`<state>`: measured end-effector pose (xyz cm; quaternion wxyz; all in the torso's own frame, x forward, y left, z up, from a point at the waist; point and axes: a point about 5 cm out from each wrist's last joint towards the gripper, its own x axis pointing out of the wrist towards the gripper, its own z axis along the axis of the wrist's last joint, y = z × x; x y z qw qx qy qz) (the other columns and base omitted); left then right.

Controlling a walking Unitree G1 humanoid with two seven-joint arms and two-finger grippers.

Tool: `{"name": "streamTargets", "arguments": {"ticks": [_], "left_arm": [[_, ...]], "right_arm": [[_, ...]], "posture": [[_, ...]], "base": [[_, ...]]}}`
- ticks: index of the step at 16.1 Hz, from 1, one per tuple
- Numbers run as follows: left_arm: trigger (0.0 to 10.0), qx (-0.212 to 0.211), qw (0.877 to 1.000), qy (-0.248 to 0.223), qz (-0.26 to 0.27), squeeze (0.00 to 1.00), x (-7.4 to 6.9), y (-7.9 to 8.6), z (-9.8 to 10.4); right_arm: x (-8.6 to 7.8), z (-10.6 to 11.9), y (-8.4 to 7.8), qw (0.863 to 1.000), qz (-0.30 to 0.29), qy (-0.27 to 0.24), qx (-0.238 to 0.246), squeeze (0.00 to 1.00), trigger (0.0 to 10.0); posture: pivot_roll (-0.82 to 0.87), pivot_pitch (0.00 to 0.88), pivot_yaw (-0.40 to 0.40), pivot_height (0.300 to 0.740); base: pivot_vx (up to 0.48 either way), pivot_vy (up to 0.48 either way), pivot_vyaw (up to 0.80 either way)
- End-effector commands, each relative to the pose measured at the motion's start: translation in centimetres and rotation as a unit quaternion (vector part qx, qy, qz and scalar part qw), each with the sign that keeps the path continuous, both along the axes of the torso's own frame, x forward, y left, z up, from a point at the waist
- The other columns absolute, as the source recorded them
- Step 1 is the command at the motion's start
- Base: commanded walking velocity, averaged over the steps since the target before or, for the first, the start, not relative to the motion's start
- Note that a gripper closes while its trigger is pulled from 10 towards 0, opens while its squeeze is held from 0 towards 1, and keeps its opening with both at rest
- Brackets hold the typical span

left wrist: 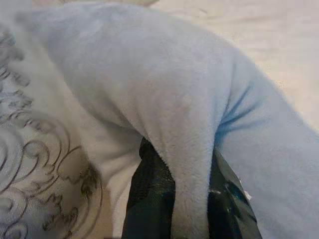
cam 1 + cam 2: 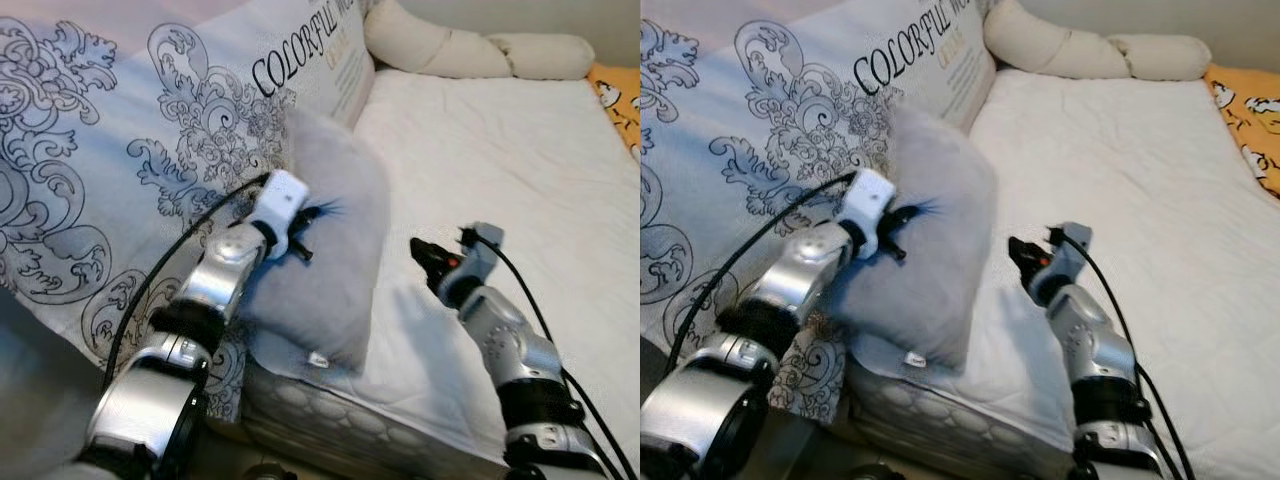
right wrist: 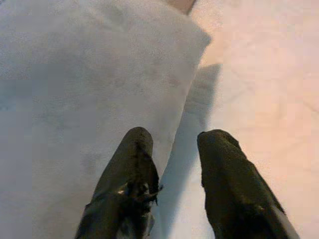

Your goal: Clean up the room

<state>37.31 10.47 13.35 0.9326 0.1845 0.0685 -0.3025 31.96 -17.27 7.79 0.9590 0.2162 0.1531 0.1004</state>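
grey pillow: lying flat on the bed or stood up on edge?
On edge. The grey pillow stands upright at the mattress edge, leaning toward the patterned duvet, with the left gripper pinching a fold of its fabric.

You have one bed (image 2: 520,170) in front of you, with a single white sheet across it. On it count one fuzzy grey pillow (image 2: 335,240), standing on edge near the bed's corner. Behind that there is one large white cushion (image 2: 120,140) printed with grey scrollwork and lettering. At the far end you get one long cream bolster (image 2: 470,50), knotted into bulges. At the right edge there is one orange printed cloth (image 2: 620,100), partly out of frame. That makes three soft pieces plus one cloth on one bed. You have two silver arms, so two claws: one left claw (image 2: 305,235) and one right claw (image 2: 430,262).
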Motion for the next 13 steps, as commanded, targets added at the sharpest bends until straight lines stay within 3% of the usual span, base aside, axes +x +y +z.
{"name": "streamTargets", "arguments": {"ticks": [1, 2, 4, 5, 6, 7, 13], "left_arm": [[10.0, 0.028, 0.999, -0.029, -0.024, 0.00, 0.5, -0.3, 1.1], [10.0, 0.037, 0.998, -0.032, -0.032, 0.00, 0.6, -0.4, 1.1], [10.0, 0.090, 0.995, -0.028, -0.044, 0.00, 1.3, 0.1, 1.5], [10.0, 0.104, 0.994, -0.026, -0.035, 0.00, 1.6, 0.7, 1.7], [10.0, 0.114, 0.993, -0.027, -0.030, 0.00, 1.8, 1.0, 1.9], [10.0, 0.151, 0.988, -0.028, -0.017, 0.00, 2.3, 2.4, 2.5], [10.0, 0.232, 0.972, -0.034, -0.019, 0.00, 2.8, 4.4, 3.5]], "right_arm": [[-0.1, 0.5, 0.2, 0.999, 0.029, -0.015, -0.004, 1.00, 10.0], [-0.3, 0.8, 0.3, 0.998, 0.054, -0.027, -0.005, 1.00, 10.0], [-1.8, 2.2, 0.7, 0.981, 0.173, -0.080, -0.021, 1.00, 10.0], [-2.2, 2.5, 0.4, 0.978, 0.190, -0.086, -0.021, 1.00, 10.0], [-2.4, 2.8, 0.3, 0.976, 0.199, -0.089, -0.020, 0.40, 10.0], [-3.2, 3.7, -0.1, 0.965, 0.239, -0.103, -0.026, 0.00, 10.0], [-6.1, 4.7, -0.3, 0.928, 0.353, -0.091, -0.072, 0.00, 10.0]], "posture": [[0.02, 0.000, 0.088, 0.740], [0.01, 0.000, 0.091, 0.740], [-0.02, 0.000, 0.109, 0.740], [-0.03, 0.000, 0.113, 0.740], [-0.03, 0.000, 0.115, 0.740], [-0.05, 0.000, 0.123, 0.740], [-0.10, 0.000, 0.134, 0.740]], "base": [[0.000, 0.000, 0.00], [0.000, 0.000, 0.00], [0.000, 0.000, 0.00], [0.000, 0.000, 0.00], [0.000, 0.000, 0.00], [0.000, 0.000, 0.00], [0.000, 0.000, 0.00]]}}
